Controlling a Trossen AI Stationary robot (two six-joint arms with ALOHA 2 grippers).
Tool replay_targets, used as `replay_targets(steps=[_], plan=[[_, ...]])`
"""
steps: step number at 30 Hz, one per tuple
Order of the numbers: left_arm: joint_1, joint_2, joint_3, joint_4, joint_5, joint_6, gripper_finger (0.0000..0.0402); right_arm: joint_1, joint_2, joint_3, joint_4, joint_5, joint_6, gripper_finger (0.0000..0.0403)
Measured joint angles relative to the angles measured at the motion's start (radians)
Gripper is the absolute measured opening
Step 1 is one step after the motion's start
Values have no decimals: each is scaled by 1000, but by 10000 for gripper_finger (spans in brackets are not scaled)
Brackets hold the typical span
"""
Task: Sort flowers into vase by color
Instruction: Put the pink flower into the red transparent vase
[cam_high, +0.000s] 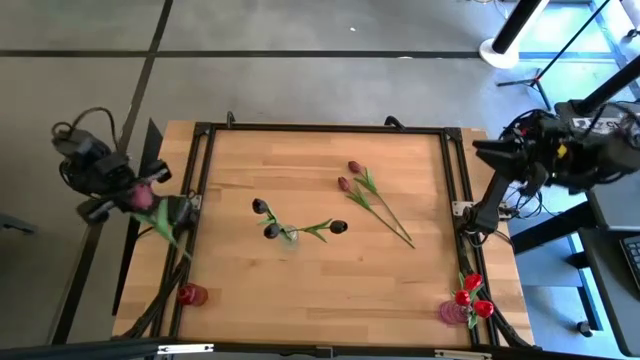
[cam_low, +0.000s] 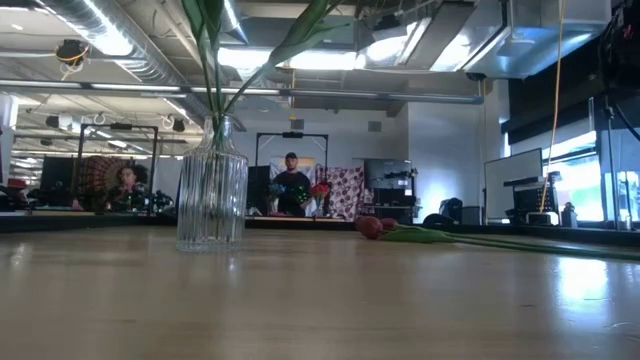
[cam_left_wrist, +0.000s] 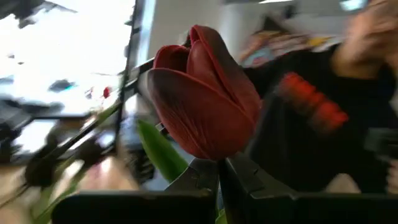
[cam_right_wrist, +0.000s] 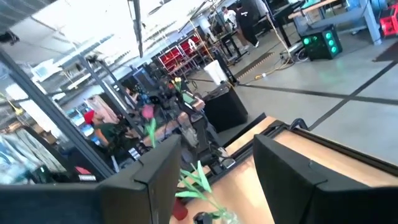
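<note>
Mauve-pink tulip (cam_left_wrist: 205, 99) sits clamped just above our left gripper (cam_left_wrist: 219, 171); our right gripper (cam_right_wrist: 214, 180) waits, fingers apart.

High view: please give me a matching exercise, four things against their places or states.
Things:
1 left gripper
2 right gripper
3 dark maroon tulips
4 bright red tulips

Places or states:
a in the glass vase, mid-table
b at the table corner nearest the right arm
c jaws shut on a tulip
d jaws open, at the table's right edge

Pairs: 1-c, 2-d, 3-a, 4-b
</note>
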Motion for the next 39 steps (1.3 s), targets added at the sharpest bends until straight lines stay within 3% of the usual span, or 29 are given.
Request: replay_targets(steps=[4, 10, 13, 25, 39], plan=[[0, 7, 0, 93, 166, -31, 1, 0, 61, 0, 31, 4, 0, 202], [0, 9, 0, 178, 252, -91, 1, -66, 174, 0, 49, 4, 36, 202], [0, 18, 1, 254, 260, -108, 1, -117, 224, 0, 49, -2, 52, 202], [0, 24, -145, 163, 249, -195, 1, -239, 295, 0, 36, -116, 87, 202], [0, 71, -145, 233, 299, -162, 1, -243, 294, 0, 39, -118, 134, 202]])
